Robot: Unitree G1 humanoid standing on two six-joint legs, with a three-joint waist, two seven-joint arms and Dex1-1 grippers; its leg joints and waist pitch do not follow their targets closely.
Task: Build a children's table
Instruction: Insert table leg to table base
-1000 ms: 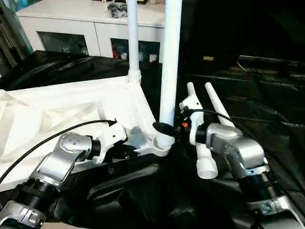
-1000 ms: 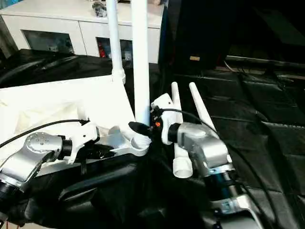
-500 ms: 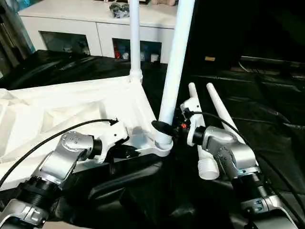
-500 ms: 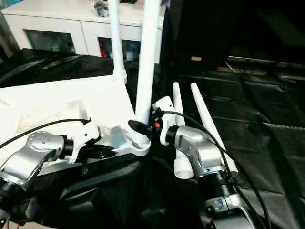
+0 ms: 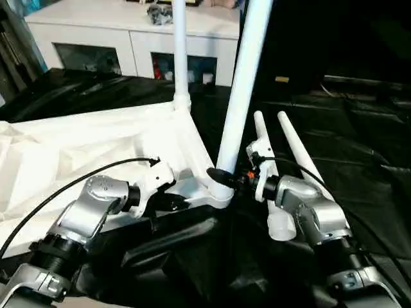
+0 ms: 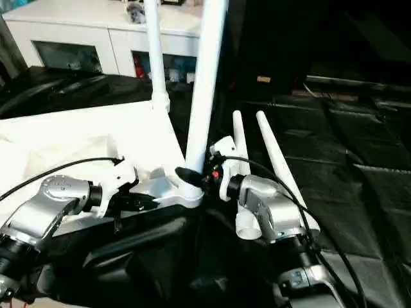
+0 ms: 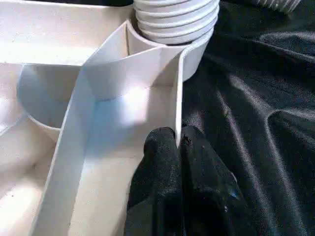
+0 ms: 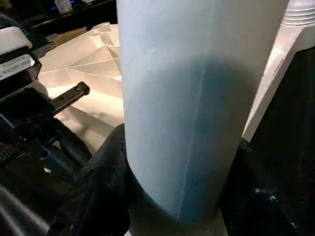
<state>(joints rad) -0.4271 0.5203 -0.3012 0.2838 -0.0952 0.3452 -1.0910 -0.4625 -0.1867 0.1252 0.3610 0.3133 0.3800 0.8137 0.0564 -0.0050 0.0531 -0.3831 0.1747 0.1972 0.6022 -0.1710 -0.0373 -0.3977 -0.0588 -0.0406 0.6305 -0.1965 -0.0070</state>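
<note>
Between my two tools sits the near corner socket (image 5: 217, 192) of the upturned tabletop (image 5: 77, 154), and everything now turns on the leg (image 5: 241, 96) standing in it. My right tool (image 5: 221, 176) is clamped around the base of that leg, one finger on either side, as the right wrist view shows it. From that grip the leg's long axis runs up and away toward about one o'clock in the head view, so it leans out of line with the socket instead of rising straight from it. I judge the thread cannot seat until that axis is brought upright over the socket.

My left tool (image 7: 179, 147) is pinched shut on the thin rim wall (image 7: 178, 98) of the tabletop, just beside the socket at about nine o'clock from it, steadying the corner. The right arm is the nearer one to the leg and already has it.

Farther off, at about eleven o'clock, a second leg (image 5: 180, 58) stands in the far corner. Two spare legs (image 5: 289, 154) lie on the black cloth (image 5: 359, 141) at about two o'clock, pointing away from me, close beside my right forearm.
</note>
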